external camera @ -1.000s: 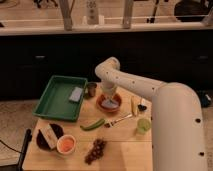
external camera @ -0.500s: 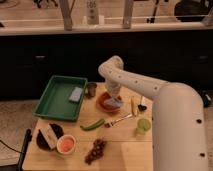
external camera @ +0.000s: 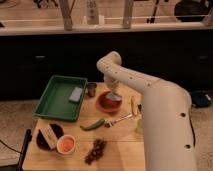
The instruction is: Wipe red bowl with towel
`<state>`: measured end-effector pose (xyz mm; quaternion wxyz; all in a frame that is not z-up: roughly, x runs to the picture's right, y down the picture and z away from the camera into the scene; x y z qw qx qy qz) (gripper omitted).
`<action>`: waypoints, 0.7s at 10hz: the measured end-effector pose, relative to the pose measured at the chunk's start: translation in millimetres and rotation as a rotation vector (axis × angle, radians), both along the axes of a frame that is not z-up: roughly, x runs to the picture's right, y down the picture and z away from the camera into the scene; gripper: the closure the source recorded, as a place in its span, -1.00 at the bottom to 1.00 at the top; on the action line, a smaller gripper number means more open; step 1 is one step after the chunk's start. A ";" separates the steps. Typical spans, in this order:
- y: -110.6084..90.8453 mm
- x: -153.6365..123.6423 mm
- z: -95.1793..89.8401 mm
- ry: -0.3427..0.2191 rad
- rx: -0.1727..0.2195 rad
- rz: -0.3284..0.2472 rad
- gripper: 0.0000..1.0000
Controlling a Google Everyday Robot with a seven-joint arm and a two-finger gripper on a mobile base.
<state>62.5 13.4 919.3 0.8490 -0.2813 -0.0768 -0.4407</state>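
A red bowl (external camera: 104,104) sits on the wooden table (external camera: 120,145), right of the green tray. My gripper (external camera: 113,95) reaches down into the bowl from my white arm (external camera: 135,80). A small grey towel (external camera: 113,98) lies under the gripper inside the bowl, toward its right side. The gripper presses on or holds the towel; which one is not visible.
A green tray (external camera: 56,100) holds a grey sponge (external camera: 76,94). A metal cup (external camera: 92,89) stands beside the bowl. A green pepper (external camera: 92,125), a fork (external camera: 119,119), grapes (external camera: 96,150), a small orange-filled bowl (external camera: 65,144), a dark plate (external camera: 46,136) and a green cup (external camera: 138,125) lie around.
The arm's elbow has shifted slightly right and the gripper has moved a little across the bowl with the towel. Other objects have not moved.
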 end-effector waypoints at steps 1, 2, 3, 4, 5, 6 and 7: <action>-2.0 -4.8 1.1 -0.007 0.002 -0.007 1.00; -3.0 -11.4 2.0 -0.016 0.002 -0.017 1.00; -2.0 -25.4 1.9 -0.041 -0.001 -0.036 1.00; -0.3 -36.6 1.2 -0.066 -0.003 -0.050 1.00; 2.9 -42.4 -1.4 -0.091 -0.008 -0.073 1.00; 11.4 -49.5 -8.6 -0.127 -0.020 -0.094 1.00; 18.1 -51.1 -13.2 -0.148 -0.030 -0.114 1.00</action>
